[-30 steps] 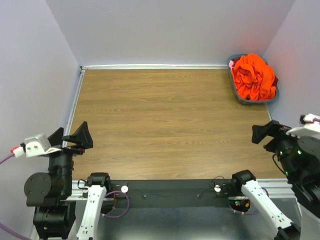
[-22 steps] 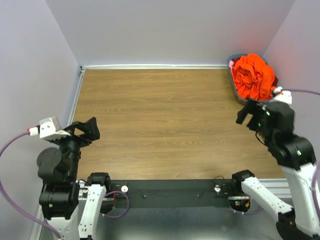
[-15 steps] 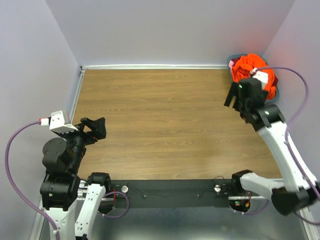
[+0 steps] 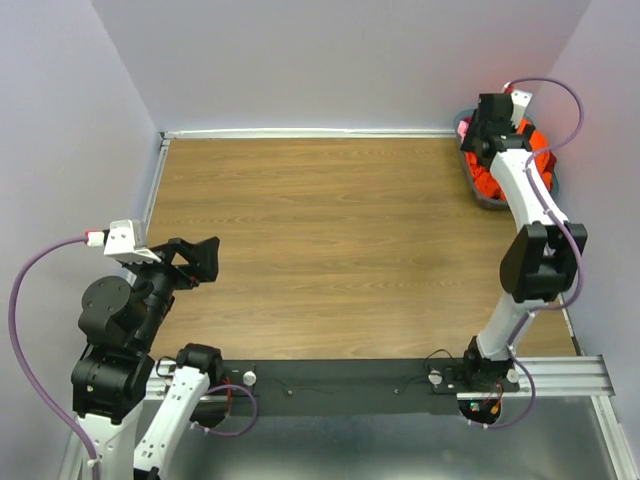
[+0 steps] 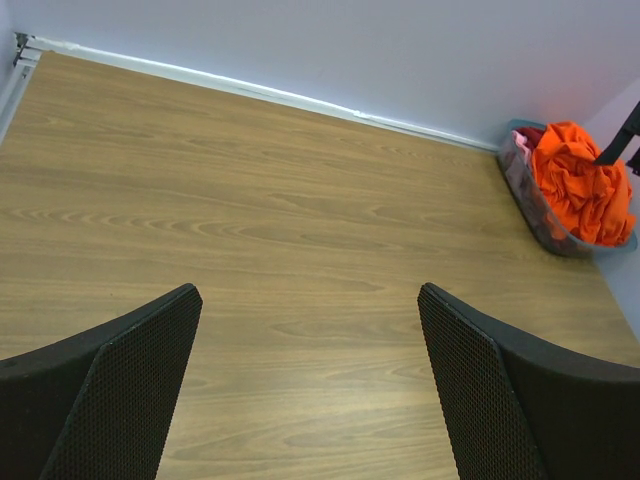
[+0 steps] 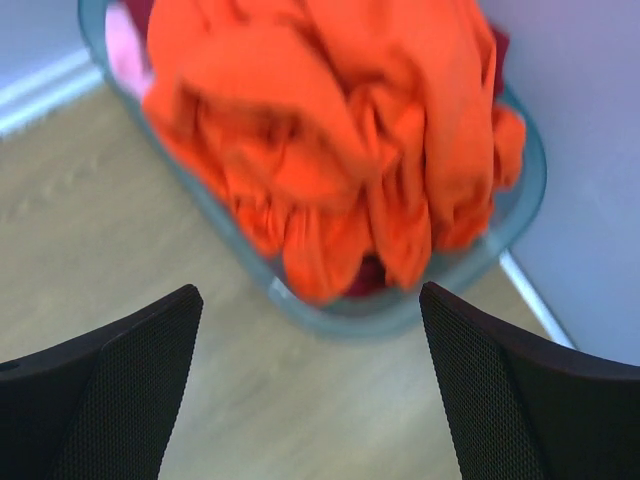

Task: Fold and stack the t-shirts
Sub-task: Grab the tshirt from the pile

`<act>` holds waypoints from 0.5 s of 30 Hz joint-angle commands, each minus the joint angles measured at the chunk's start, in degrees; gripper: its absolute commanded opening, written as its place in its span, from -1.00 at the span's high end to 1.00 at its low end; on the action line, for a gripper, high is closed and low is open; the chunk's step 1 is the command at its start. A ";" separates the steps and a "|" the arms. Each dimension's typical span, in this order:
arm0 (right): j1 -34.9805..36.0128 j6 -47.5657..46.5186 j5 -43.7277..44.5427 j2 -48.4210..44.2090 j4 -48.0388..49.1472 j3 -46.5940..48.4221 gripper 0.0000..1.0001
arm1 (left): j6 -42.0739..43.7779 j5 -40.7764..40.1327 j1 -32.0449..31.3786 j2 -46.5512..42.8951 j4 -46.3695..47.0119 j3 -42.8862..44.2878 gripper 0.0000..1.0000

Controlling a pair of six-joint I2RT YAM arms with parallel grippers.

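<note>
A bright orange t-shirt (image 6: 340, 150) lies crumpled on top of a heap in the grey-blue basket (image 6: 390, 318) at the table's far right corner. It also shows in the left wrist view (image 5: 580, 190) and in the top view (image 4: 535, 145). A dark red shirt (image 6: 368, 275) and a pink one (image 6: 122, 45) peek out beneath it. My right gripper (image 6: 310, 390) is open and empty, above the table just short of the basket's near rim; in the top view (image 4: 495, 125) its arm hides most of the heap. My left gripper (image 5: 310, 390) is open and empty over the near left of the table.
The wooden table (image 4: 330, 240) has a white strip along its far edge and a metal rail on the left. Lilac walls stand close on the left, back and right. The basket (image 4: 480, 192) sits against the right wall.
My right arm has swung up from the near right and stretched out to the basket. My left gripper has moved a little right and forward. The shirts have not moved.
</note>
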 commanded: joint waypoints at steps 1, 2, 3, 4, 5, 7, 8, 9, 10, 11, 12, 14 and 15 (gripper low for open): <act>-4.32 -4.48 -4.40 8.59 5.32 8.27 -0.95 | -0.09 -0.50 -0.34 0.96 0.55 -1.00 -0.97; -5.40 -4.31 -6.85 10.19 5.41 9.61 -0.94 | -0.45 -0.77 -0.34 1.23 0.46 -1.26 -0.97; -6.28 -4.39 -8.17 11.69 5.58 10.84 -0.93 | -0.71 -1.03 -0.34 1.40 0.46 -1.52 -0.97; -7.76 -4.65 -9.06 13.36 5.67 12.16 -0.92 | -1.15 -1.55 -0.34 1.84 0.46 -1.61 -0.97; -8.30 -5.09 -10.72 16.07 5.93 14.35 -0.90 | -1.50 -1.82 -0.34 2.19 0.46 -1.61 -0.97; -9.70 -6.67 -12.57 18.81 6.02 16.47 -0.87 | -2.29 -2.96 -0.34 2.63 0.72 -1.79 -0.97; -10.06 -6.85 -13.19 19.69 6.11 17.17 -0.84 | -2.56 -3.23 -0.34 2.81 0.98 -1.96 -0.97; -10.50 -6.77 -14.50 21.27 6.11 17.88 -0.76 | -2.73 -3.49 -0.34 2.90 1.16 -2.14 -0.97; -10.94 -6.24 -15.21 21.63 6.11 17.88 -0.71 | -2.91 -3.84 -0.34 3.25 1.16 -2.32 -0.97; -11.73 -6.15 -16.79 21.81 6.11 17.71 -0.61 | -3.26 -4.28 -0.34 3.51 1.25 -2.41 -0.97; -12.00 -5.98 -17.50 21.55 6.20 17.19 -0.24 | -3.44 -4.37 -0.34 3.69 1.25 -2.49 -0.97; -12.17 -6.85 -17.68 20.59 6.46 15.87 0.59 | -4.05 -4.81 -0.34 3.95 1.51 -2.76 -0.97; -12.17 -7.12 -17.68 19.97 6.46 15.34 0.81 | -4.23 -4.98 -0.34 3.95 1.69 -2.76 -0.97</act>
